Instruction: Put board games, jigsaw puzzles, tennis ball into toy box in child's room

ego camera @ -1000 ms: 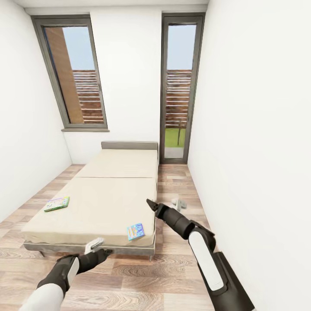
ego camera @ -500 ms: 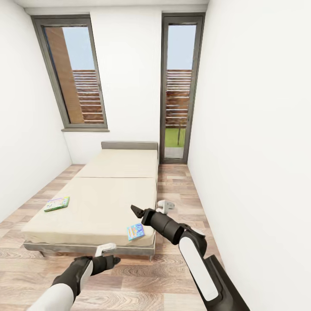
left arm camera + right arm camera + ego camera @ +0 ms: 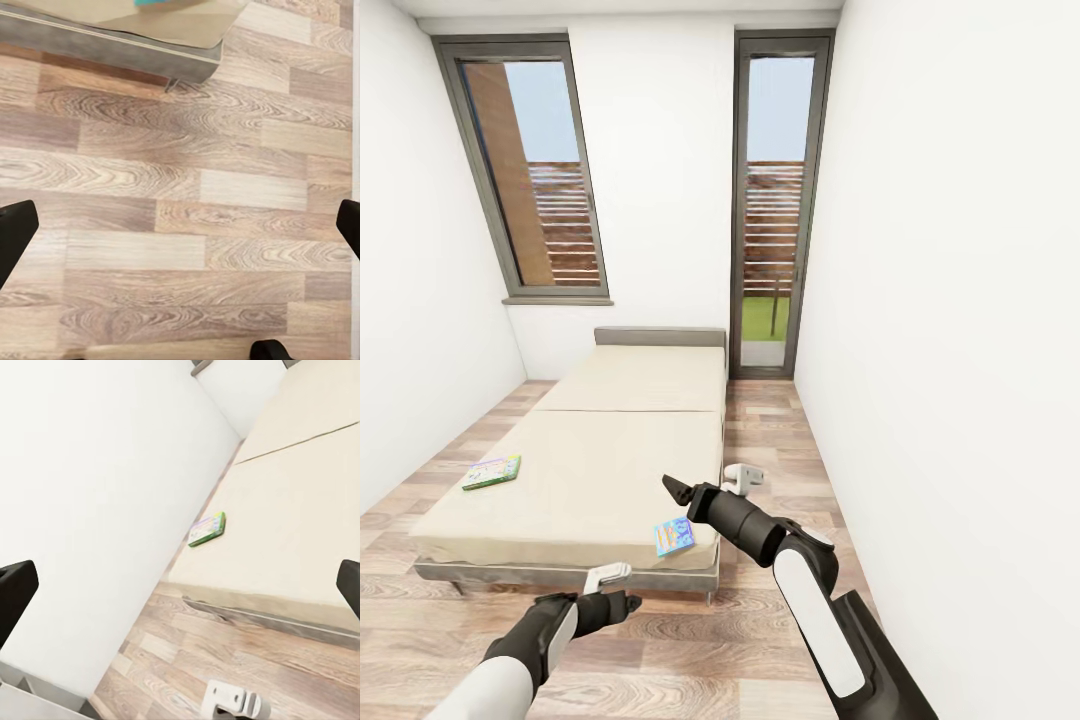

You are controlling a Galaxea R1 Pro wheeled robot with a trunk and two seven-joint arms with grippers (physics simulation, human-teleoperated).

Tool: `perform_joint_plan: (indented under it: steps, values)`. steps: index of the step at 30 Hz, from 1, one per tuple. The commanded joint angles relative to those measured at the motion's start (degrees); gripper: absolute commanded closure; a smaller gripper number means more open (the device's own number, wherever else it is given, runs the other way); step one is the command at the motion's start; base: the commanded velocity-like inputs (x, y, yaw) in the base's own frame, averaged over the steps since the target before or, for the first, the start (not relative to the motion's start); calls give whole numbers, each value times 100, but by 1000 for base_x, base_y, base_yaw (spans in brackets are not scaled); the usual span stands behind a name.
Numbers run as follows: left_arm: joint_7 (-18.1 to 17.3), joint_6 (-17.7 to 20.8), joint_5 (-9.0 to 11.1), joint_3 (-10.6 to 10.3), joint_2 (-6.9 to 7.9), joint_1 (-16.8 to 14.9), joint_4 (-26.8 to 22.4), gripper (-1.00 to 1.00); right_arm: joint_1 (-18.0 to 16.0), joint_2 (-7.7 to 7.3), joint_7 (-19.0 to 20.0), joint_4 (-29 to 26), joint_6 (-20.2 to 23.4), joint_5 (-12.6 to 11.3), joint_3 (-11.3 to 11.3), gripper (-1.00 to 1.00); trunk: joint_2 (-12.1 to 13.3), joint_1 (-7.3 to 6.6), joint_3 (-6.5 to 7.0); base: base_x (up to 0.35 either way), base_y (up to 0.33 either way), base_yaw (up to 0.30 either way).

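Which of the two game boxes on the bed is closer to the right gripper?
The small blue box, at the bed's near corner just below the right gripper. The green-edged box lies far across, by the opposite edge.

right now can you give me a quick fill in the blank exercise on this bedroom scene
1. Two board games lie on the ____, which has a beige mattress.
2. The small blue board game lies near the bed's front ____ corner.
3. The green-edged board game lies near the mattress's ____ edge.
4. The right hand hovers with its fingers ____, holding nothing.

Missing words: bed; right; left; open
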Motion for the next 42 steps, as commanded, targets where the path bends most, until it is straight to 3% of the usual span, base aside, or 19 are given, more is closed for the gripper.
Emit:
perform_joint_plan:
  steps: [1,15,22,30,42]
  values:
    - [-48,33,-56,55,-4,-4,-15,-100,-5,0,-8,-5,26,-23,-7,-100,-56,26,-32,0,0,0]
    - [-100,25,-14,103,36,-4,-15,-100,-5,-11,-5,10,26,-35,-41,-100,-617,334,-284,0,0,0]
    - [-101,6,251,219,44,-4,-15,-100,-4,-11,-7,35,7,-51,-53,-100,-898,487,-409,0,0,0]
    - [-102,-39,333,255,45,-4,-15,-100,7,3,-25,39,-306,-49,-34,-100,-1219,663,-553,0,0,0]
    - [-102,-46,345,260,45,-4,-15,-100,29,53,-571,24,-409,-44,9,-100,-1700,927,-768,0,0,0]
